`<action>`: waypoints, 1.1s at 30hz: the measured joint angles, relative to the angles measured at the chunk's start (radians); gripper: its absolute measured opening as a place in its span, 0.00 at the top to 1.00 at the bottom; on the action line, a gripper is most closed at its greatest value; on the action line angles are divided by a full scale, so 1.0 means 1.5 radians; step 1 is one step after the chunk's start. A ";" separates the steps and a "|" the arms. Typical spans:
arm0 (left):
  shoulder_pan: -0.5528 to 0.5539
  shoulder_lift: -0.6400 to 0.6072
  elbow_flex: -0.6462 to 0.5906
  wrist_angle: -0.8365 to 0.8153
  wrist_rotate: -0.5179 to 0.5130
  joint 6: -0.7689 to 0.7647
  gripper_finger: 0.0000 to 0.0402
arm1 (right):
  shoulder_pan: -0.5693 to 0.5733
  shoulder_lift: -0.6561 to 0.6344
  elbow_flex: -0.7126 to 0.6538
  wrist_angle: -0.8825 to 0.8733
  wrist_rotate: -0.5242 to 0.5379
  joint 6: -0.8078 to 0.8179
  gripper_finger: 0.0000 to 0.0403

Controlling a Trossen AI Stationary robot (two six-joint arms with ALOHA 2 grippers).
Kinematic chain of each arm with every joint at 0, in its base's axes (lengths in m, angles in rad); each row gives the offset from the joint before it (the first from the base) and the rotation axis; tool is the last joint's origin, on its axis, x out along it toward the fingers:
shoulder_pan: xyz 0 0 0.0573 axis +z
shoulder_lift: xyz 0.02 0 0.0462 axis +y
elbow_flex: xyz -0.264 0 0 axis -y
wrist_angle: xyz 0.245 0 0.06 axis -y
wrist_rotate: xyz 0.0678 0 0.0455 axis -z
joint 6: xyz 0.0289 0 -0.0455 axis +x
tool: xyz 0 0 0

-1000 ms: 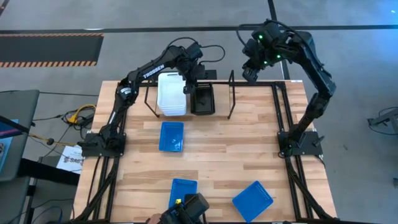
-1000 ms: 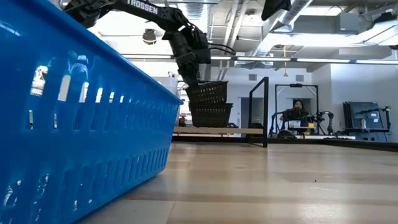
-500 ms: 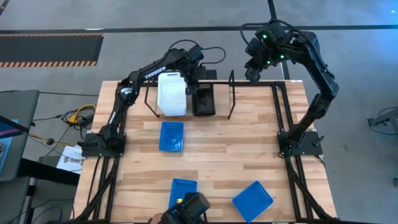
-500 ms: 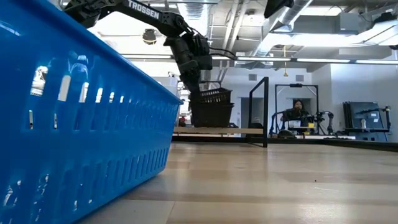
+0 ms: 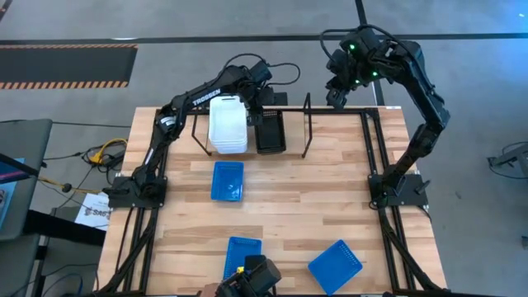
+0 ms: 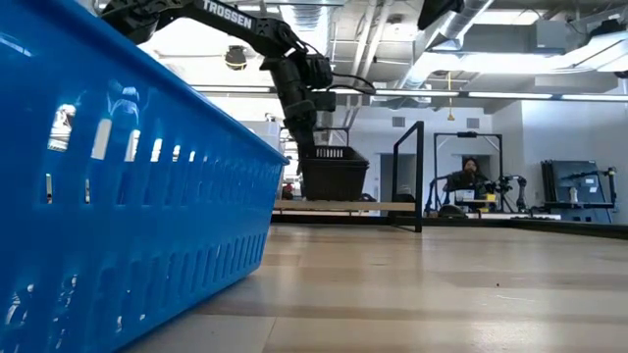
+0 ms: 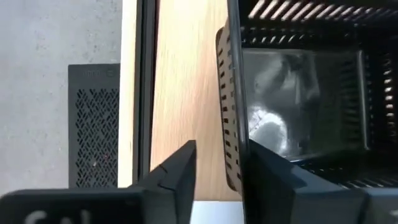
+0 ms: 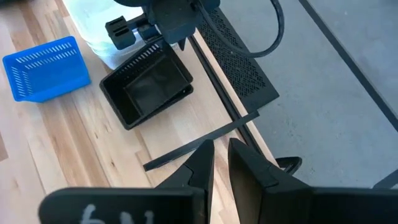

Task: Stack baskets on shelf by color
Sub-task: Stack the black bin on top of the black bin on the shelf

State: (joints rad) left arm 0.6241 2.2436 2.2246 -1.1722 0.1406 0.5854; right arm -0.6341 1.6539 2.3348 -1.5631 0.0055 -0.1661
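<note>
Wooden table (image 5: 280,206) under baskets, grey concrete floor (image 5: 82,21) around.

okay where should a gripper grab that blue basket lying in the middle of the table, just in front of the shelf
Take the blue basket by one short rim wall, coming straight down from above. It lies flat and open side up, apart from the other baskets, so its thin upright rim is free for jaws to straddle. The end toward the shelf suits the left gripper.

On the table (image 5: 280,206), the shelf (image 5: 307,124) stands at the far edge. In it, the white stack (image 5: 228,124) sits left of the black stack (image 5: 270,134). Nearer, one basket (image 5: 228,180) lies before the shelf; two more (image 5: 242,250) (image 5: 336,264) lie at the near edge.
</note>
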 joint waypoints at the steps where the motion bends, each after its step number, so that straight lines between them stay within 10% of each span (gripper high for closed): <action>1: -0.001 0.000 0.005 -0.001 0.000 -0.005 0.68 | -0.002 0.000 0.000 0.000 0.000 0.000 0.84; 17: -0.002 -0.071 0.087 -0.048 -0.037 -0.196 0.57 | -0.010 0.000 0.000 0.000 -0.005 -0.023 0.85; 33: -0.147 -0.251 0.086 -0.247 -0.299 -0.313 0.98 | 0.118 0.002 -0.089 0.112 -0.048 -0.123 0.99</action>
State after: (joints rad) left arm 0.4038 1.8667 2.3535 -1.5425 -0.3085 0.1154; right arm -0.4574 1.6566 2.2017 -1.3946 -0.0659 -0.3505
